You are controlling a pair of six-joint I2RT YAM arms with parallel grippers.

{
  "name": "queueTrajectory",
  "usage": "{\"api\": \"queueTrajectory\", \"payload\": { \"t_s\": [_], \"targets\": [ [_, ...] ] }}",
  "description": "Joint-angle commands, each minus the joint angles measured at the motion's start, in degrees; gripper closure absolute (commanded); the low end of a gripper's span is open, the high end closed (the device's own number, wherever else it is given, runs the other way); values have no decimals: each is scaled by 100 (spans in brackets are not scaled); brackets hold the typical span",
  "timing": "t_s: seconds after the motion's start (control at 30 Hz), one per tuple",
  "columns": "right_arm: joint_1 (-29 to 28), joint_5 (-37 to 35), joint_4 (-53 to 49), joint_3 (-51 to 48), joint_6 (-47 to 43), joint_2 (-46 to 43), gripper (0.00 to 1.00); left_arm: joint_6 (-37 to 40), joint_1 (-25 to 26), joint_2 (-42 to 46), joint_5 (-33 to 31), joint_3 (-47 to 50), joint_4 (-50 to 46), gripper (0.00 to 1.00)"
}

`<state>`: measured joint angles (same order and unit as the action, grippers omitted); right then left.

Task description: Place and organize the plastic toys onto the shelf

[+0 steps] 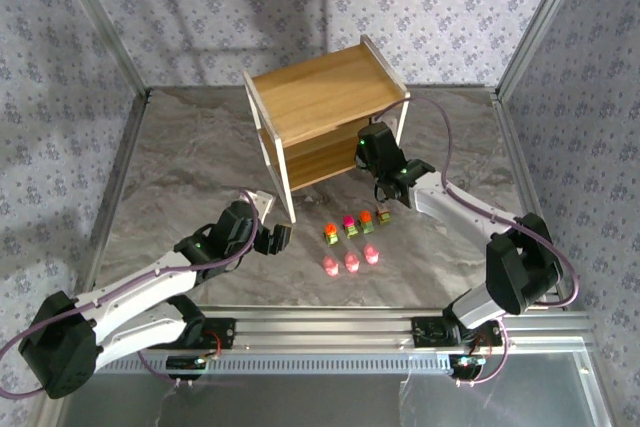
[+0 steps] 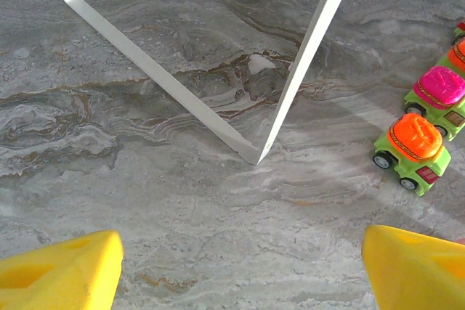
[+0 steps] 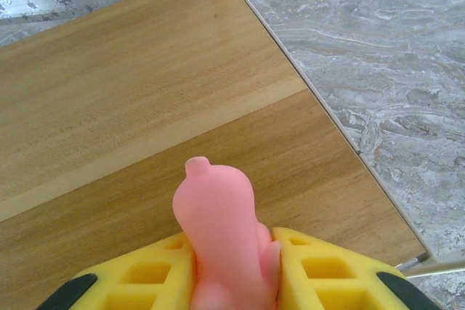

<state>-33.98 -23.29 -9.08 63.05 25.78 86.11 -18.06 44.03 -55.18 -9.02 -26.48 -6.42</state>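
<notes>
**Top view.** Seven toys lie on the table [image 1: 180,177] at 5 o'clock of the shelf [image 1: 325,97], in two short slanting rows. Four trucks [image 1: 357,225] form the far row. Three figures [image 1: 351,261] form the near row at 6 o'clock of them, close but apart. The shelf stands upright at 12 o'clock of table centre. R gripper [image 1: 385,190] is at the shelf's 4 o'clock end, approx. level w/ the lower tier. L gripper [image 1: 281,238] sits low at 9 o'clock of the truck row, just beside the shelf's front leg [image 1: 282,182].

**Right wrist view.** The 4th figure [image 3: 218,223], pale pink, stands upright w/ its head toward 12 o'clock. R gripper [image 3: 231,288] is clamped on its lower half between yellow pads [image 3: 145,281]. Shelf [image 3: 145,70] wood lies beneath: a paler board at 11 o'clock, a darker one directly under the toy. Which tier is which is unclear, and so is whether the toy touches the wood. Table [image 3: 392,70] shows at 2 o'clock, past the shelf edge.

**Left wrist view.** L gripper [image 2: 240,281] has its jaws wide apart w/ nothing between them, and its yellow fingertips [image 2: 58,274] sit at 7 and 5 o'clock. The white shelf frame [image 2: 306,56] forms a V whose tip rests on the table [image 2: 182,208] at centre. At 3 o'clock is the orange-top truck [image 2: 409,150]. The magenta-top truck [image 2: 438,96] is just beside it at 1 o'clock.
</notes>
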Motion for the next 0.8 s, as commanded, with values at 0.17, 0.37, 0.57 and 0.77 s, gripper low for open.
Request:
{"api": "queueTrajectory", "payload": {
  "t_s": [0.17,0.37,0.57,0.77],
  "targets": [
    [55,-87,-7,191,-118,117,67,69,44,57,-74,-201,-62,15],
    [55,-88,-38,183,-117,135,65,70,46,60,-74,-209,-69,15],
    [50,-76,-58,183,-117,161,63,80,44,53,-76,-210,-70,15],
    [48,-87,-77,182,-126,148,58,79,43,34,-78,-209,-62,15]
  ]
}}
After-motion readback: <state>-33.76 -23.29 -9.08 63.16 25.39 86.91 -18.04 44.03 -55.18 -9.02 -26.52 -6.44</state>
